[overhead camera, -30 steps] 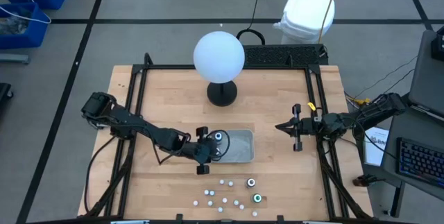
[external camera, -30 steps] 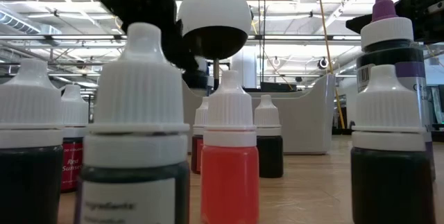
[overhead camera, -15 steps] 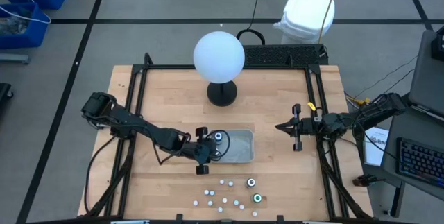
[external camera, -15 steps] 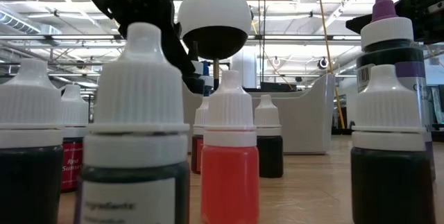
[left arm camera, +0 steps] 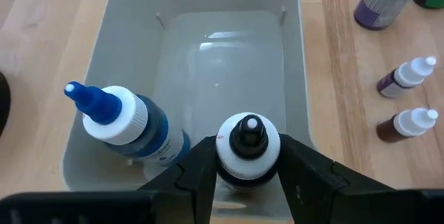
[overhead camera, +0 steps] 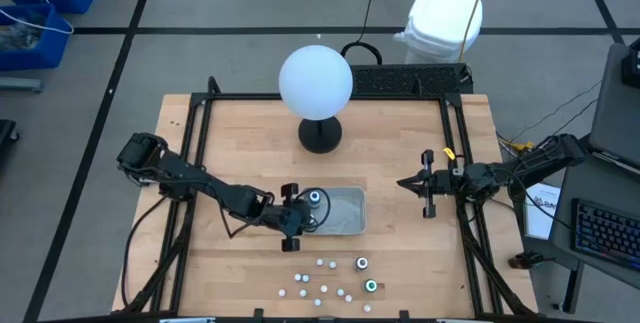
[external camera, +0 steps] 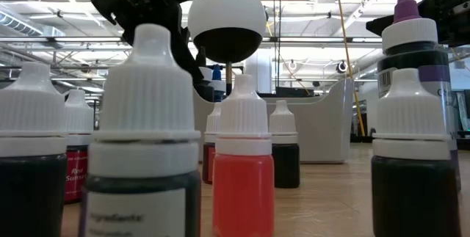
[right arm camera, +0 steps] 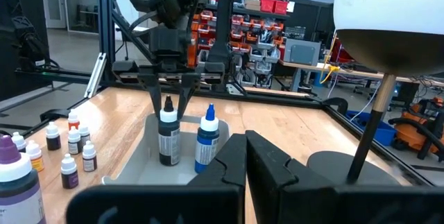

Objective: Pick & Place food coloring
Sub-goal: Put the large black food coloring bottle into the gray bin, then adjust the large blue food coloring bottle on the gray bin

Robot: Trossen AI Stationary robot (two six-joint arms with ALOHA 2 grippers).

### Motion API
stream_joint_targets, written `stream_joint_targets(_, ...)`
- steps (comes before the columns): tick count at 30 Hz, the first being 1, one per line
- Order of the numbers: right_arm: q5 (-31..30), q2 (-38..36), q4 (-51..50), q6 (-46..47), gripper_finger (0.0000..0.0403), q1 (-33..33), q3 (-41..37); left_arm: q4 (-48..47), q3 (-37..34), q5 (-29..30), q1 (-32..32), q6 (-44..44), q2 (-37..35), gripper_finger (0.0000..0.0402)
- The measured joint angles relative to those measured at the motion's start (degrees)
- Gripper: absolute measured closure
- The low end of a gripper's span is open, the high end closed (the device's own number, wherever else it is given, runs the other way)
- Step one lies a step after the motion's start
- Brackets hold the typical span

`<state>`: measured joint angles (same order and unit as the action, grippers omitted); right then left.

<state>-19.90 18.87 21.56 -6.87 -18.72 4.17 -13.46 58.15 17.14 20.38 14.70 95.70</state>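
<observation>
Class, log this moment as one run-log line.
left gripper: around black-tipped bottle in grey tray | blue-tipped bottle: beside it | right gripper: shut, waiting

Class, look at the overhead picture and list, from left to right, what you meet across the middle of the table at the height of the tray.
left gripper → blue-capped bottle standing in the grey tray → right gripper

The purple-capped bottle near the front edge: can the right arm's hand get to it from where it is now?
Probably yes. The right hand waits shut beside the tray, and bare table lies between it and the purple-capped bottle, though small white-capped bottles crowd it.
</observation>
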Motion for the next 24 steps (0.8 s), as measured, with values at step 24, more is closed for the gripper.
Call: stream_joint_targets(24,0.0,0.0,0.0,0.2,0.0403,0.0,0.0,-1.5,0.0,-0.6,1.4,-2.6,-8.2,0.0131)
